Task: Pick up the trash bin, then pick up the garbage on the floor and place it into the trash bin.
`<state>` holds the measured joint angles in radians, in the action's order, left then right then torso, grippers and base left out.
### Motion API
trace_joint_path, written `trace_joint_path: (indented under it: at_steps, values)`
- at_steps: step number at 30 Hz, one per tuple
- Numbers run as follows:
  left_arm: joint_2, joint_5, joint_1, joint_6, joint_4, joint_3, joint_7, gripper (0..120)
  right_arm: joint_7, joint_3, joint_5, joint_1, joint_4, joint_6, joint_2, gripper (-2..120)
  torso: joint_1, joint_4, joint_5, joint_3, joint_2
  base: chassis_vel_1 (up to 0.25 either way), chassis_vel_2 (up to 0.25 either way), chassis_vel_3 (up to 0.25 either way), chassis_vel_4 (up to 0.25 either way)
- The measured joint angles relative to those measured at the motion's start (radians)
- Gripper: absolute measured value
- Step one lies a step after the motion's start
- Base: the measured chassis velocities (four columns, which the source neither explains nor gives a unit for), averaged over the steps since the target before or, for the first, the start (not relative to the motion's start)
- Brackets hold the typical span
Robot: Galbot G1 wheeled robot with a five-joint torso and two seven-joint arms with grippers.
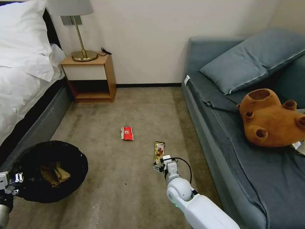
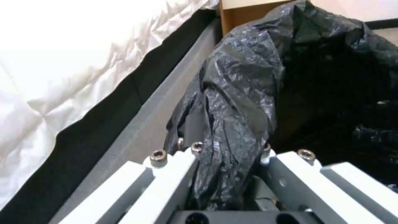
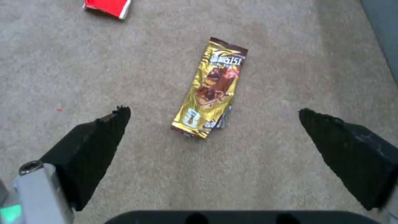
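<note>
1. My left gripper (image 2: pixel 226 155) pinches the black-bagged rim of the trash bin (image 1: pixel 50 171), held low at my left, close beside the grey bed base (image 1: pixel 38 127); a crumpled tan paper bag (image 1: pixel 54 173) lies inside.
2. My right gripper (image 3: pixel 211 116) hangs just above the carpet (image 1: pixel 127 190), jaws spread wide, the gold-brown snack wrapper (image 3: pixel 210 88) lying flat between and just beyond the fingertips (image 3: pixel 112 124).
3. The red snack packet (image 1: pixel 127 133) lies farther out, apart from the wrapper – open carpet all round it.
4. The blue sofa (image 1: pixel 241 165) edge runs close on my right; the wooden nightstand (image 1: pixel 89 78) stands well back against the wall.
</note>
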<state>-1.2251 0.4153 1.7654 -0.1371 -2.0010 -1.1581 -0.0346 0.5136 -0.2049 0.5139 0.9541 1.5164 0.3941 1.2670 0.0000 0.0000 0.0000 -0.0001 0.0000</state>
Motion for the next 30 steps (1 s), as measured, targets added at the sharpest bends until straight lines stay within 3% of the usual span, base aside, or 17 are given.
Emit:
trace_joint_path:
  at_steps: [30]
  values:
    - [-0.013, -0.018, -0.006, 0.006, 0.008, 0.018, -0.006, 4, -0.023, -0.019, -0.018, -0.005, -0.037, -0.009, 0.01, 100, 0.0, 0.0, 0.0, 0.0, 0.0, 0.0, 0.0, 0.0, 0.0]
